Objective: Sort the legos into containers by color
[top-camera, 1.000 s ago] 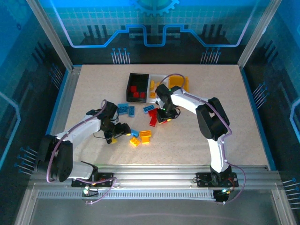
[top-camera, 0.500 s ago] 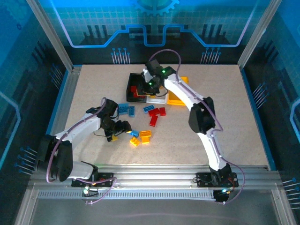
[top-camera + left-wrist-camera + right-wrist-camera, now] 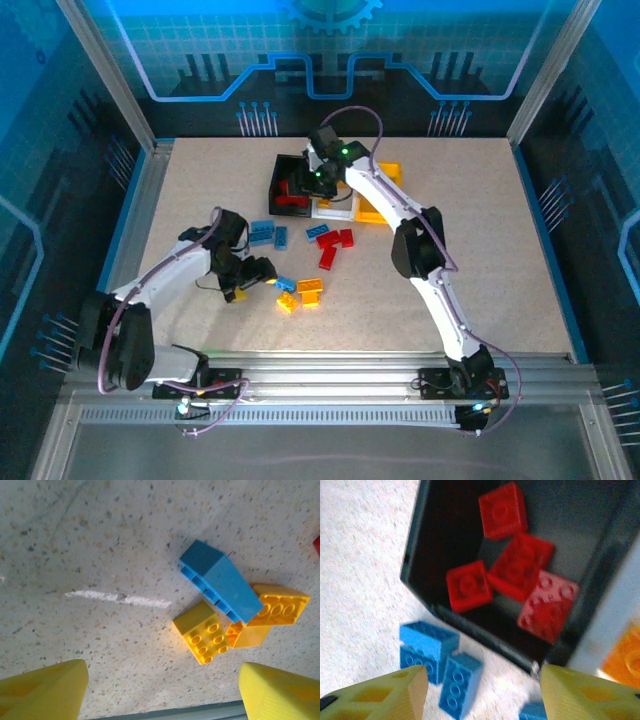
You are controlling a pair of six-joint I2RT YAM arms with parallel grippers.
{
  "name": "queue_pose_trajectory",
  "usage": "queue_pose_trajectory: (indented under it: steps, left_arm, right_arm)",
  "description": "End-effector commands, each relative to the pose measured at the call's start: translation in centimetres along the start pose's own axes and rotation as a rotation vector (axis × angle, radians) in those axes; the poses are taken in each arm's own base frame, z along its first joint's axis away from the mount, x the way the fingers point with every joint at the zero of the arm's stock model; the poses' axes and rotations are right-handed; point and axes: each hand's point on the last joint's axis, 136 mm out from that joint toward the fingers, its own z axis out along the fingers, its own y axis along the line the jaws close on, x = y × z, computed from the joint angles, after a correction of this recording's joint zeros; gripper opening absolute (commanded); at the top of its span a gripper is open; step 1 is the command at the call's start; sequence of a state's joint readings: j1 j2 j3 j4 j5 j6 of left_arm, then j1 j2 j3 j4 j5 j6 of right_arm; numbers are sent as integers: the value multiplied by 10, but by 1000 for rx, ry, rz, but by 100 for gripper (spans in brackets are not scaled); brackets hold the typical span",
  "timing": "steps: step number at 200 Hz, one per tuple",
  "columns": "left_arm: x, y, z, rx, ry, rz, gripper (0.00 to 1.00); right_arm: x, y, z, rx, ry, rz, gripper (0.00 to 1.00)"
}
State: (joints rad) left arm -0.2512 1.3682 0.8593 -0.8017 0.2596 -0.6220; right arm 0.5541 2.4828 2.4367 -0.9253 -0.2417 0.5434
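**Right gripper over the black bin, both grippers open and empty**

Below our right gripper the black bin holds four red bricks. We see its yellow fingers spread apart with nothing between them. A few blue bricks lie on the table just outside the bin wall. Just ahead of our left gripper, likewise spread and empty, a yellow brick, a blue piece and an orange brick lie touching.
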Motion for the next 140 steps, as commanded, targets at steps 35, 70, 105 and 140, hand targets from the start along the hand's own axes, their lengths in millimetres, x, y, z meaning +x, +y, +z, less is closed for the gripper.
queue_pose_trajectory:
  steps: [35,70,105,140]
  left_arm:
    - [-15,-33,13,39,4,30,79]
    - [-14,-46,35,33,28,19,78]
    - [-21,-51,47,9,36,14,77]
    - [-26,-43,60,-52,57,20,74]
  right_arm:
    - [87,-8,-73,89,121,-159,62]
    - [143,-28,-83,97,193,-154,62]
    - [183,-36,-83,131,245,-187,62]
    - [197,-36,-82,130,250,-169,62]
